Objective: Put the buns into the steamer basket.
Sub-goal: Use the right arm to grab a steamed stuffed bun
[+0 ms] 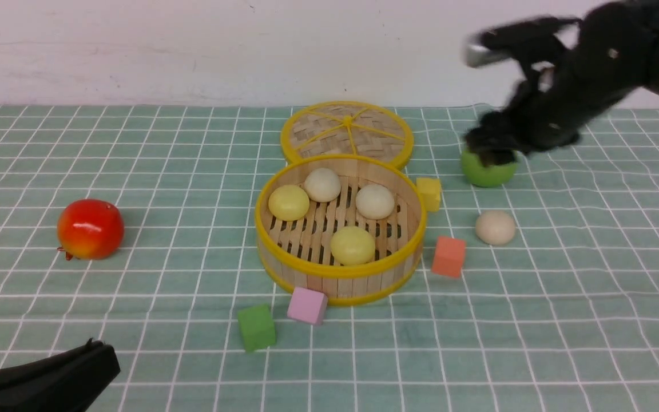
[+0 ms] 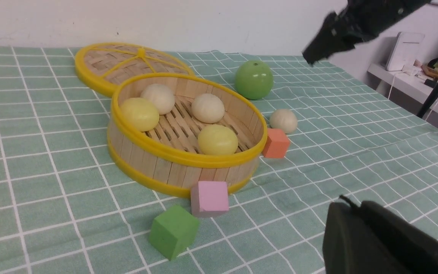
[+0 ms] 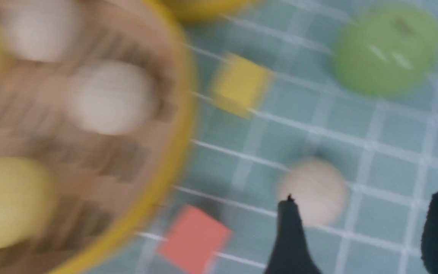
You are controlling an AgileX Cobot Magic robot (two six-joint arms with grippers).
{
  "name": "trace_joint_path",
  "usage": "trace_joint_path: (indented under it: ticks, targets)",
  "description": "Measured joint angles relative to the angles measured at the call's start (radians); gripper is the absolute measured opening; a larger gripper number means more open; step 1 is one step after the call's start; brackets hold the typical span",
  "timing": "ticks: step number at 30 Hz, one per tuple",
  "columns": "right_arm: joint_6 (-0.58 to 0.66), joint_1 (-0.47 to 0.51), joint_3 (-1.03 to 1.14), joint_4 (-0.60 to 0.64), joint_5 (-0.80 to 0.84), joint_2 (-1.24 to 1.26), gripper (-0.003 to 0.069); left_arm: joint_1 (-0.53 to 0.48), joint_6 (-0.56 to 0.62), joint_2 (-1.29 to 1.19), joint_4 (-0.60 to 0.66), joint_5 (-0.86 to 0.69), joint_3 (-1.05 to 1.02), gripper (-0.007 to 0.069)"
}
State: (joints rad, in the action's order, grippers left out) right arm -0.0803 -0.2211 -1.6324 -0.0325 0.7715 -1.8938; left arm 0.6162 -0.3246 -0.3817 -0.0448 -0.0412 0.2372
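Note:
The steamer basket (image 1: 338, 273) stands mid-table and holds two pale yellow buns (image 1: 288, 202) (image 1: 352, 245) and two beige-white buns (image 1: 322, 184) (image 1: 374, 201). A third beige-white bun (image 1: 495, 227) lies on the cloth to the right of the basket; it also shows in the left wrist view (image 2: 283, 120) and, blurred, in the right wrist view (image 3: 318, 188). My right gripper (image 1: 492, 150) is open and empty, held in the air above the loose bun, in front of the green apple (image 1: 487, 170). My left gripper (image 2: 350, 203) is shut and empty, raised at the front left.
The woven lid (image 1: 346, 133) lies behind the basket. A red fruit (image 1: 90, 229) sits at the left. Yellow (image 1: 429, 193), orange (image 1: 449, 257), pink (image 1: 307, 305) and green (image 1: 256, 327) cubes lie round the basket. The green checked cloth (image 1: 564, 320) covers the table.

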Motion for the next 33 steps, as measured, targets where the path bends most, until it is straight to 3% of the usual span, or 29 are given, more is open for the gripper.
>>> trace_joint_path:
  ticks: [7,27,30,33]
  targets:
    - [0.023,0.053,0.001,0.094,-0.098,-0.143,0.0283,0.000,0.000,0.000,0.000,0.000,0.000,0.0038]
    - [0.039,0.058,0.001,0.110,-0.219,-0.254,0.0255,0.000,0.000,0.000,0.000,-0.001,0.000,0.0049]
    - [0.060,0.058,0.001,0.110,-0.219,-0.254,0.0209,0.000,0.000,0.000,0.000,-0.001,0.000,0.0052]
    - [0.100,0.058,0.001,0.110,-0.203,-0.252,0.0087,0.000,0.000,0.000,0.000,-0.001,0.000,0.0057]
